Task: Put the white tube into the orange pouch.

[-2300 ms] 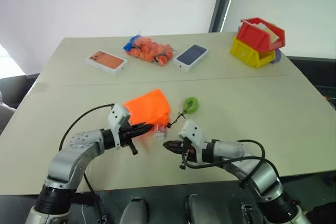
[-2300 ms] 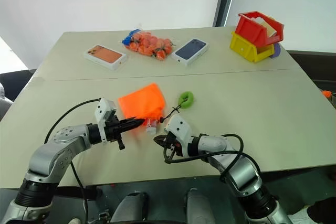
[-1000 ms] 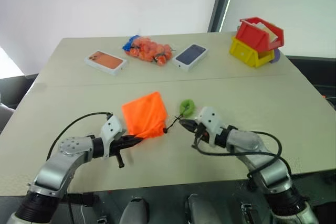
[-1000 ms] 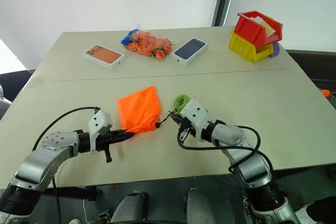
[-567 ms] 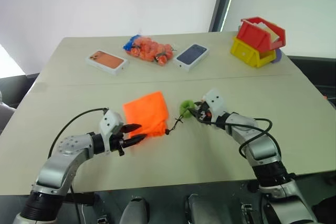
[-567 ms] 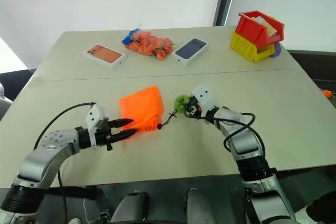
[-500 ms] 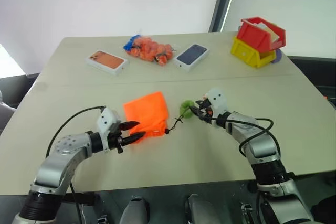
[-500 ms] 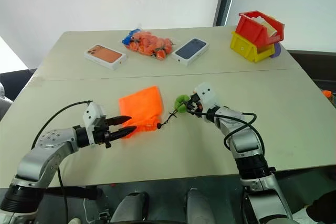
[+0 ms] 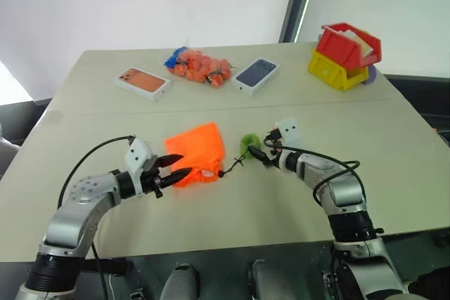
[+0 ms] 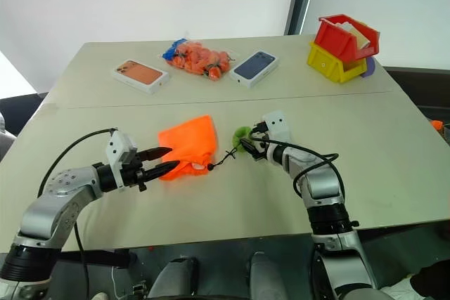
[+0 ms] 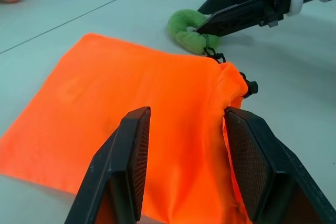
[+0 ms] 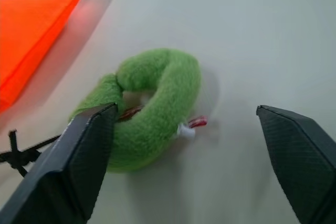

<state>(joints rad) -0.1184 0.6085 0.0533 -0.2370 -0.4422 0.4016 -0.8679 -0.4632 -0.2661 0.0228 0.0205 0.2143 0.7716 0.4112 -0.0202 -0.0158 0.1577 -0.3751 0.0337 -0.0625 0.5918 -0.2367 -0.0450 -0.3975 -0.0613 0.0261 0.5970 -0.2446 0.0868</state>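
Tabletop (image 9: 394, 152) is carrying the orange pouch (image 9: 195, 154), lying flat, smooth, neck cinched, so probably finished. Left pincer (image 9: 172, 170) is gaping partway beside its near edge, empty. Right pincer (image 10: 247, 147) is spreading wide at the green ring (image 12: 152, 100), gripping nothing. White tube likely sitting inside pouch, can't confirm.

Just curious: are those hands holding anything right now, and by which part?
Nothing is held. The left hand is open over the pouch; the right hand is open by the green ring.
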